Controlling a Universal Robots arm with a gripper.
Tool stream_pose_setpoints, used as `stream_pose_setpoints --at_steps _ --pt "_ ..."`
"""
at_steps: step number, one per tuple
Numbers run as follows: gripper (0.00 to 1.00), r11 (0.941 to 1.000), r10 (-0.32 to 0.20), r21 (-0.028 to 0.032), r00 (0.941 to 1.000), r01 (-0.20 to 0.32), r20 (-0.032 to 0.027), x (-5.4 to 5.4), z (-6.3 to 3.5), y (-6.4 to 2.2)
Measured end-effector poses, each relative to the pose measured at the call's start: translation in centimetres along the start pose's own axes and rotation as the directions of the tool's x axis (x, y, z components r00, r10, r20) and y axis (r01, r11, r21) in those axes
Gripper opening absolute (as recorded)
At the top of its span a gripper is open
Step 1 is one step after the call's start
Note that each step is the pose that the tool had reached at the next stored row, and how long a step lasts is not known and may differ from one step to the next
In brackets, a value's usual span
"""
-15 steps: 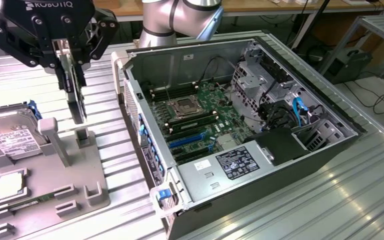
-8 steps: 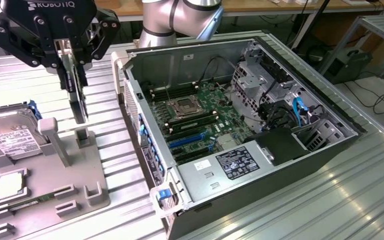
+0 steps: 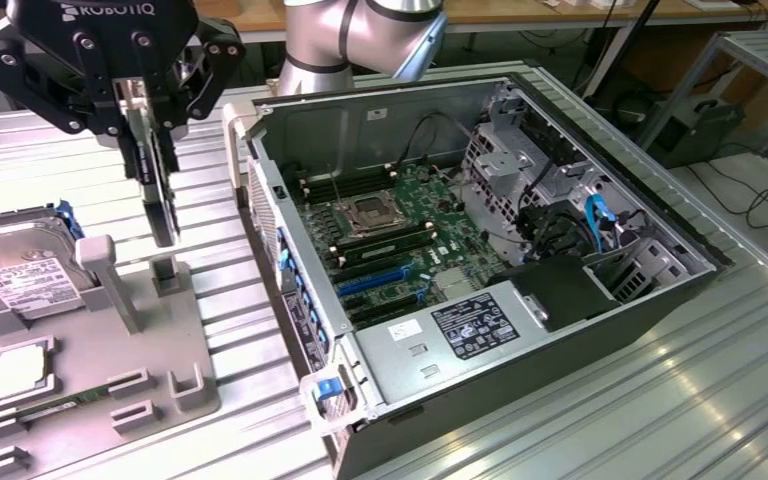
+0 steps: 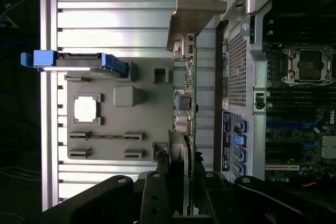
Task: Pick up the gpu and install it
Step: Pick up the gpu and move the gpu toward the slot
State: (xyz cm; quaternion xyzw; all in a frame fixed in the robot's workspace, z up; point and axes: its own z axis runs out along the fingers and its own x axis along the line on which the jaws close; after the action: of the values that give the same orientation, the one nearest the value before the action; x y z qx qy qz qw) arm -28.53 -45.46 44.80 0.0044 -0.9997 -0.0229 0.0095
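The claw (image 3: 152,140) is clamped narrowly on the gpu (image 3: 161,195), holding the thin dark card upright and edge-on above the grey fixture (image 3: 137,365) on the ribbed metal table (image 3: 664,400). The card's pale bracket (image 4: 193,11) shows in the wrist view. The open computer case (image 3: 491,250) stands just beside it, on the exterior view's right; a hard drive (image 3: 17,275) rests in the fixture.

My gripper (image 3: 151,160) is black, the gpu (image 3: 163,215) dark with a pale silver-beige bracket (image 4: 191,9). At eight o'clock in the exterior view, the silver hard drive (image 3: 17,275) bears a white label on a grey holder (image 3: 104,370); the motherboard (image 3: 398,225) is green with blue slots (image 3: 377,280).
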Motion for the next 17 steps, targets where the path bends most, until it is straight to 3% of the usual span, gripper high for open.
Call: stream_pose_setpoints --at_steps 17 --pt "0.27 1.0 0.0 0.0 1.0 0.0 0.0003 -0.56 0.05 -0.01"
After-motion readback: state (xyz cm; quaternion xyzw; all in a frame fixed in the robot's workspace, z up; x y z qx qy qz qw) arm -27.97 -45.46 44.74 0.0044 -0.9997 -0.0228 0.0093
